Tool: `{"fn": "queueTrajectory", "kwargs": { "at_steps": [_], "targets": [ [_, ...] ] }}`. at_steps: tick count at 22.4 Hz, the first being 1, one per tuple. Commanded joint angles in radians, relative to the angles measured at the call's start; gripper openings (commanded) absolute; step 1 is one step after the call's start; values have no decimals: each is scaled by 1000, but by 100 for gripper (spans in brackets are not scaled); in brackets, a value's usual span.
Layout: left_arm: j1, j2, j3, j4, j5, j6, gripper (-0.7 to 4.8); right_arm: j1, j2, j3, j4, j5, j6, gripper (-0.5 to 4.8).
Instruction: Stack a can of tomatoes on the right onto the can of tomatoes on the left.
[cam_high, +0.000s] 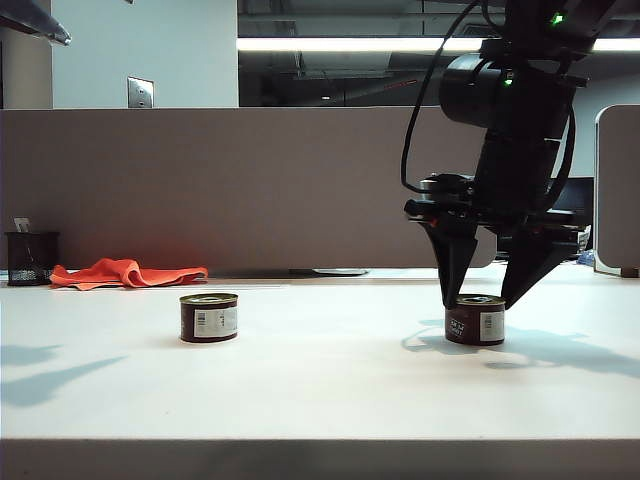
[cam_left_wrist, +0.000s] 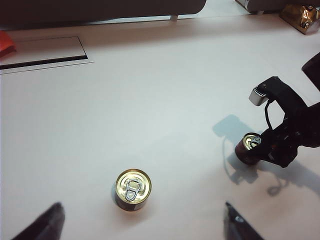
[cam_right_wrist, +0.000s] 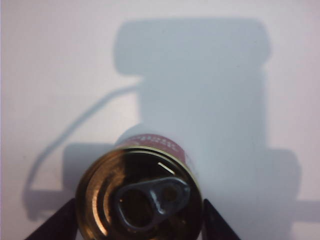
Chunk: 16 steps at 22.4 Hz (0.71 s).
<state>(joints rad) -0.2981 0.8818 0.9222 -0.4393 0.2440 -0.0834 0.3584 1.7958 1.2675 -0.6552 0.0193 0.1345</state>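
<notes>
The left can of tomatoes (cam_high: 209, 317) stands upright on the white table (cam_high: 330, 380), with a gold pull-tab lid (cam_left_wrist: 133, 187). My left gripper (cam_left_wrist: 142, 222) hovers above and just short of it, open wide with nothing between its fingers. Only its tip shows in the exterior view, at the top left corner. The right can of tomatoes (cam_high: 476, 320) sits on the table at the right. My right gripper (cam_high: 477, 300) points down over it, and its two dark fingers press the can's (cam_right_wrist: 137, 200) sides. From the left wrist view this can (cam_left_wrist: 246, 146) shows partly behind the right gripper (cam_left_wrist: 272, 150).
An orange cloth (cam_high: 128, 272) and a black mesh cup (cam_high: 30, 258) lie at the back left, against a grey partition (cam_high: 250, 180). A gold-wrapped object (cam_left_wrist: 300, 15) sits far off to the right. The table's front edge (cam_high: 320, 440) runs along the bottom.
</notes>
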Motion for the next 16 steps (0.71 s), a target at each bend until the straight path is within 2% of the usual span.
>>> {"fn": "queueTrajectory", "kwargs": {
  "at_steps": [1,8,12,16],
  "targets": [
    [-1,-2,4,8,5,3,403,1,-4,5,32,0,1,338],
    [-1,-2,4,7,4,4,403,1,-4,5,39,1,1,335],
    [-1,-2,4,7,4,4,403,1,-4,5,38,1,1,304],
    [-1,-2,4,7,4,4,403,1,-4,5,39,4,1,300]
  ]
}}
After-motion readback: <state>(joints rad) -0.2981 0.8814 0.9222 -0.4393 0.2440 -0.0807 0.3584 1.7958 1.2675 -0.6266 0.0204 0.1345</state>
